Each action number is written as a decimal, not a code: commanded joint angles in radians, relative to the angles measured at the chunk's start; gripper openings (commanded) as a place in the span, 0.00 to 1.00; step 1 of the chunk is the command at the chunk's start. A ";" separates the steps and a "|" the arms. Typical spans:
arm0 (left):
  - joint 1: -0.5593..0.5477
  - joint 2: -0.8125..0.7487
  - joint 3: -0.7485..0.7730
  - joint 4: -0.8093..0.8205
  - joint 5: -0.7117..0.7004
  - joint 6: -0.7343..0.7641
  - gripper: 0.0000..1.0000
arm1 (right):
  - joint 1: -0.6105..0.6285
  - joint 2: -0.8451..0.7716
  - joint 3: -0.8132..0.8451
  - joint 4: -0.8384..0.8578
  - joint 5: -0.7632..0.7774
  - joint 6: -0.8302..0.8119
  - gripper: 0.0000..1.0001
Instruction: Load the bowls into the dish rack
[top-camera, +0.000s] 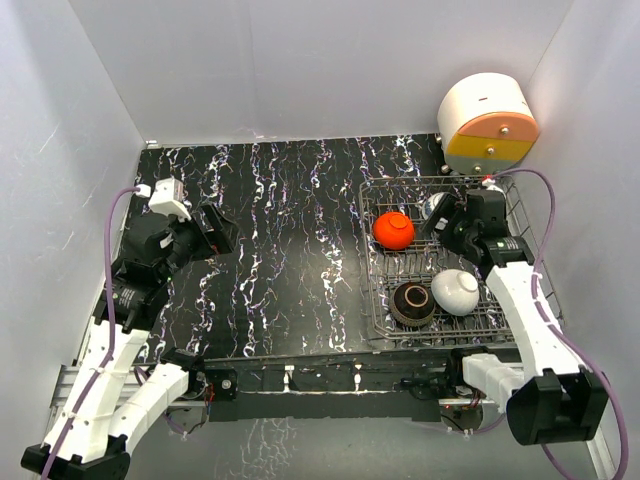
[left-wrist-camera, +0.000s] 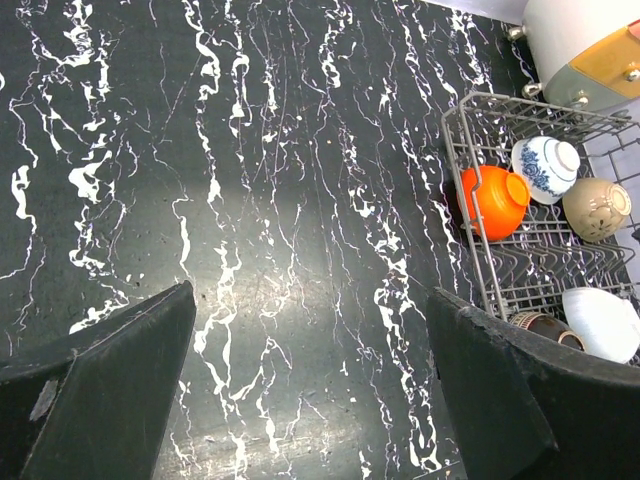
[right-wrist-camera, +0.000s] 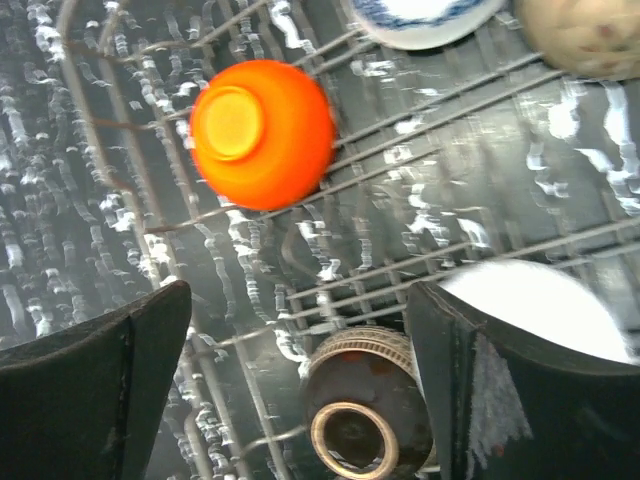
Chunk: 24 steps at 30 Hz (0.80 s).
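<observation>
The grey wire dish rack stands at the right of the black marbled table. In it lie the red-orange bowl, the dark brown bowl and the white bowl. The blue-and-white bowl and the tan bowl show in the left wrist view at the rack's far side. My right gripper hovers open and empty above the rack, over the red-orange bowl and the dark brown bowl. My left gripper is open and empty at the far left above bare table.
A big white, orange and yellow drum-shaped container stands just behind the rack in the back right corner. White walls close in the table on the left, back and right.
</observation>
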<state>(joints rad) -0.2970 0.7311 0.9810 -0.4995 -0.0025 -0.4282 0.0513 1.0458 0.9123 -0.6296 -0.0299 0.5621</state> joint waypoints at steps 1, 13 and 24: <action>-0.004 -0.010 -0.013 0.035 0.033 0.002 0.97 | -0.001 -0.073 -0.011 -0.118 0.191 -0.047 0.99; -0.004 -0.017 -0.056 0.084 0.092 -0.010 0.97 | -0.001 0.057 0.086 -0.296 0.372 -0.024 0.99; -0.005 -0.039 -0.094 0.110 0.128 -0.013 0.97 | -0.004 0.209 0.142 -0.446 0.399 0.033 0.99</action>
<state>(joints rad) -0.2970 0.7109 0.9119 -0.4137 0.0917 -0.4358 0.0505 1.2476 1.0145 -1.0248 0.3439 0.5587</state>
